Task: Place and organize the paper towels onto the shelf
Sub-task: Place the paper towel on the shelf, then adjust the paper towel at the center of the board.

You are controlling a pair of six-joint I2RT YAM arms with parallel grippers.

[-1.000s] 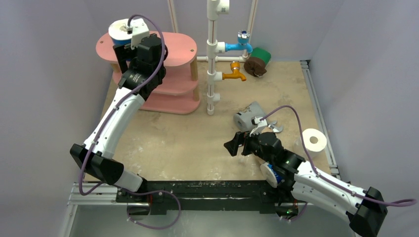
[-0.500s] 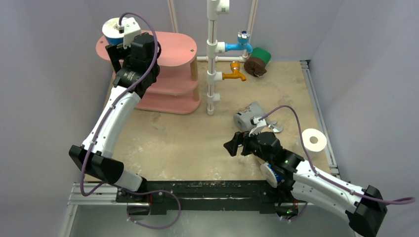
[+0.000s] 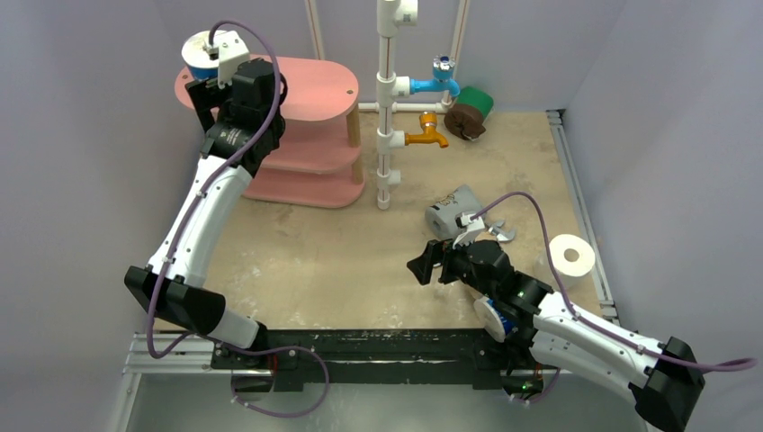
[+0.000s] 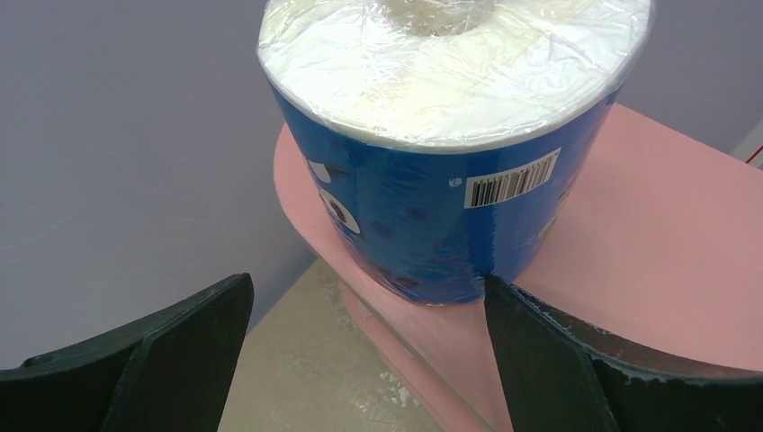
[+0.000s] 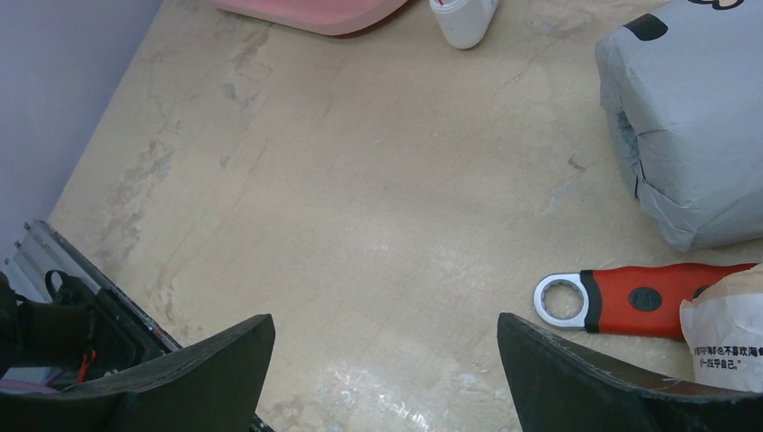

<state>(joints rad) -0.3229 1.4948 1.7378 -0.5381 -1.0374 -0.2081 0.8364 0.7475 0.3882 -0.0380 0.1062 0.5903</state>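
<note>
Left gripper (image 4: 366,283): jaws spread wide, gripping nothing; the blue-wrapped paper towel roll (image 4: 432,198) stands just ahead of its fingertips.
Blue-wrapped paper towel roll: upright on the pink shelf (image 4: 666,207), top board, left end.
Right gripper (image 5: 387,319): wide open and empty, over the table (image 5: 360,180), near the red-handled wrench (image 5: 643,299).

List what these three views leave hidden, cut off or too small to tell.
- Top view: the left arm covers much of the lower tiers of the shelf.
- Left wrist view: the upper edge cuts off the top of the blue roll.
- Right wrist view: the right edge cuts off the grey roll; a white wrapped item hides the far end of the wrench.
</note>
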